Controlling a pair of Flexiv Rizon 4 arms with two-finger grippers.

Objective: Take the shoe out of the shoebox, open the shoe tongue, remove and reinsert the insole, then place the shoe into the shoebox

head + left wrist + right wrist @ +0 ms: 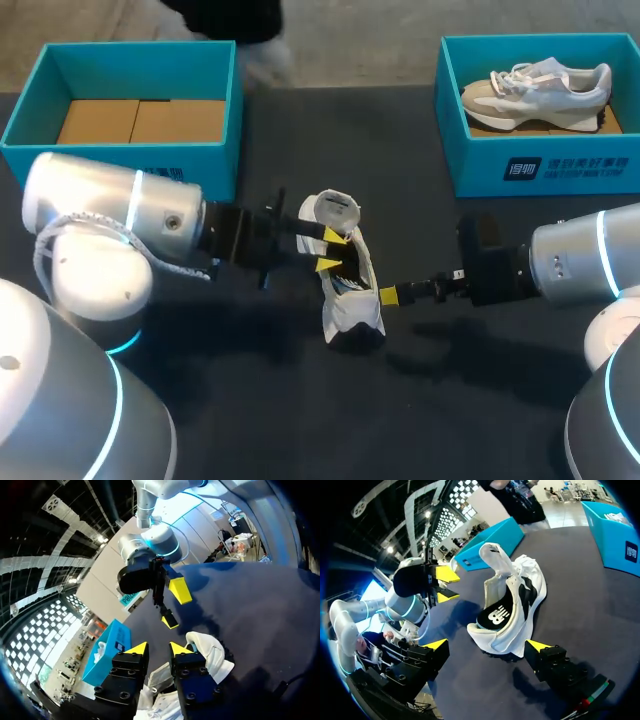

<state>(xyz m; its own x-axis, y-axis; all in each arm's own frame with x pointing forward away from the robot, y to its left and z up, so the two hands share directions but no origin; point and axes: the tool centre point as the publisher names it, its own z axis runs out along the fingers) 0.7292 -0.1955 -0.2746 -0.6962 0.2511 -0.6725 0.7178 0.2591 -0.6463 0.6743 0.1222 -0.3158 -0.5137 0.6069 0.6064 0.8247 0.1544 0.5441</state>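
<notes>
While the white shoe (352, 290) lies out on the tabletop (250, 400), its long axis runs away from me and its dark insole (497, 617) shows through the spread mouth. At the left of that mouth my left end effector (331, 250) hovers, fingers partly parted and holding nothing. It is the nearer one for the insole, I judge. At the shoe's near right side my right end effector (488, 646) gapes wide and empty. Beyond the shoe, leftward, stands the teal shoebox (215, 165). I can't tell whether the insole is fully seated.
</notes>
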